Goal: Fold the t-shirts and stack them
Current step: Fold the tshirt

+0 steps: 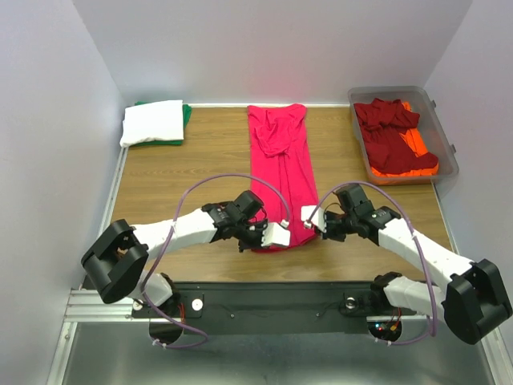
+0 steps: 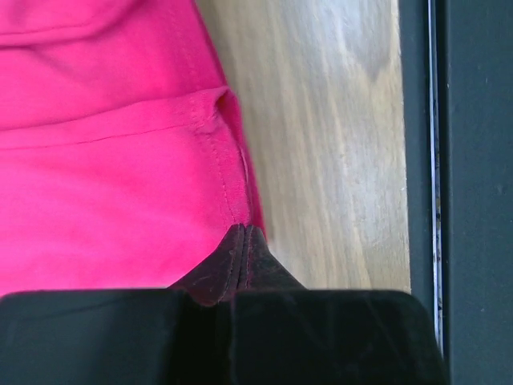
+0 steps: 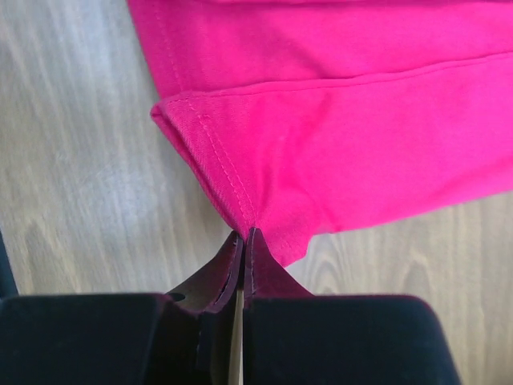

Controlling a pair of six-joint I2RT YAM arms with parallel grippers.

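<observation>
From above: one bright pink-red t-shirt (image 1: 280, 160), laid as a long narrow strip down the middle of the table (image 1: 160, 188), collar end far, hem end near. Two grippers at that near hem: left gripper (image 1: 276, 234) at the left corner, right gripper (image 1: 309, 222) at the right corner. At the far left, one stack of two folded tees: white t-shirt (image 1: 152, 122) on top, green t-shirt (image 1: 187, 115) showing only at the edges beneath. At the far right, one clear bin (image 1: 443, 128) holding dark red cloth (image 1: 389, 132) over orange cloth (image 1: 417, 167); number of pieces inside not tellable.

Left wrist: left gripper (image 2: 243, 239) with both fingertips pressed together, clenched on a stitched hem corner of the pink-red t-shirt (image 2: 104, 192). Cloth folded over on itself just beyond, bare table (image 2: 329, 136) to the right.

Right wrist: right gripper (image 3: 243, 238) likewise closed, pinching the other hem corner of the pink-red t-shirt (image 3: 345, 144). Corner drawn to a point at the fingertips, table (image 3: 72, 160) to the left and below.
</observation>
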